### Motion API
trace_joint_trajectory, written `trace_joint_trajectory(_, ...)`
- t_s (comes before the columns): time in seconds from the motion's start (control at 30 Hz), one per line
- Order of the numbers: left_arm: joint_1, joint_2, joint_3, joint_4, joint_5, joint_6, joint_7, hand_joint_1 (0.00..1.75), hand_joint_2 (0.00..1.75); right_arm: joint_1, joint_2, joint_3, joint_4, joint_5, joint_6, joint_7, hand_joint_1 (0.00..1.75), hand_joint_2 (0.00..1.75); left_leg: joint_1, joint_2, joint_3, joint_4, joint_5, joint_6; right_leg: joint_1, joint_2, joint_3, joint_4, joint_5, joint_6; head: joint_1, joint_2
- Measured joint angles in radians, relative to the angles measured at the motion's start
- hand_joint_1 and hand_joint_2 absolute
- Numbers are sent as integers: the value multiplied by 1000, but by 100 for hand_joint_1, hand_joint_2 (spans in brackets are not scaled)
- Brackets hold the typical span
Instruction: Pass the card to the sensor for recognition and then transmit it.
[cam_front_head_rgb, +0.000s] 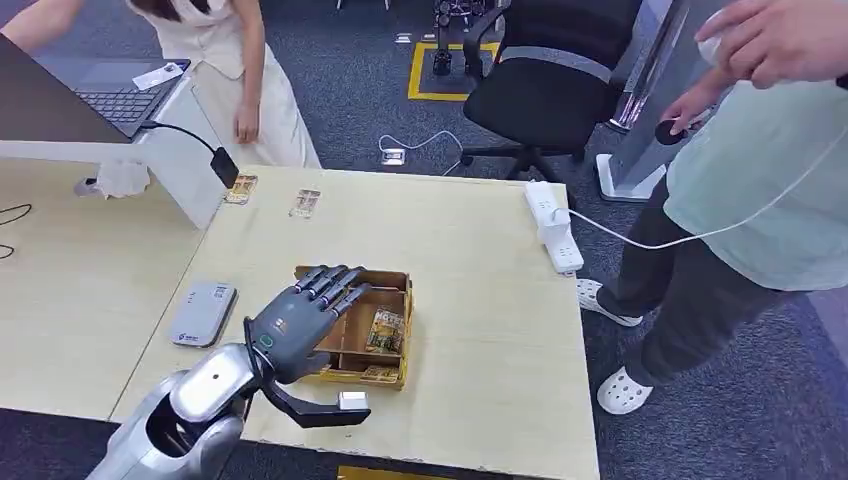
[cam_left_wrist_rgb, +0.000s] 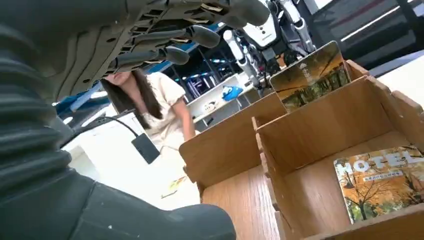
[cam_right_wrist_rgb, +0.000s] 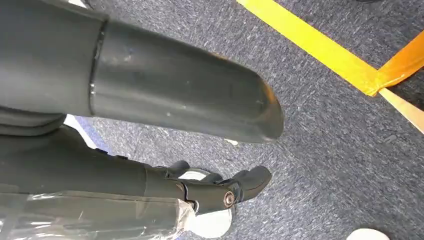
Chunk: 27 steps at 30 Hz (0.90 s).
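My left hand (cam_front_head_rgb: 300, 325) hovers open over the left side of a wooden divided tray (cam_front_head_rgb: 398, 283) near the table's front edge, fingers stretched out and thumb spread toward me. An orange hotel card (cam_front_head_rgb: 385, 330) lies flat in a tray compartment just right of the fingers, and another card (cam_front_head_rgb: 380, 373) sits in the front compartment. In the left wrist view the hand (cam_left_wrist_rgb: 125, 45) holds nothing; the hotel card (cam_left_wrist_rgb: 382, 182) lies on the tray floor and a second card (cam_left_wrist_rgb: 312, 75) leans upright behind a divider. The grey-white sensor (cam_front_head_rgb: 203, 312) lies left of the tray. My right hand (cam_right_wrist_rgb: 165, 100) hangs over the floor, holding nothing.
Two more cards (cam_front_head_rgb: 241, 188) (cam_front_head_rgb: 305, 203) lie at the table's far edge. A white power strip (cam_front_head_rgb: 555, 225) sits at the far right edge. One person (cam_front_head_rgb: 760, 180) stands close on the right, another (cam_front_head_rgb: 230, 70) by a laptop (cam_front_head_rgb: 120, 100) at the far left. An office chair (cam_front_head_rgb: 550, 90) stands behind.
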Motion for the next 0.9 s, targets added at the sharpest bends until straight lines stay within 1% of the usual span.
trace_joint_trajectory(0.3,22,-19,42,0,-12,-16,-15,0,175,2,0,2,-18,-11,6,5,0,0,0,0,0,0,0,0,0,0,0,0,0,0,0,0)
trace_joint_trajectory(0.7,24,-23,48,0,-8,-18,-24,0,175,2,0,2,-23,-11,6,6,0,0,0,0,0,0,0,0,0,0,0,0,0,0,0,0)
trace_joint_trajectory(0.8,24,-23,48,0,36,-22,-55,0,175,2,0,2,-23,-11,6,6,0,0,0,0,0,0,0,0,0,0,0,0,0,0,0,0)
trace_joint_trajectory(0.9,22,-6,47,-2,126,-60,-103,0,175,1,0,2,-23,-8,6,8,0,0,0,0,0,0,0,0,0,0,0,0,0,0,0,0)
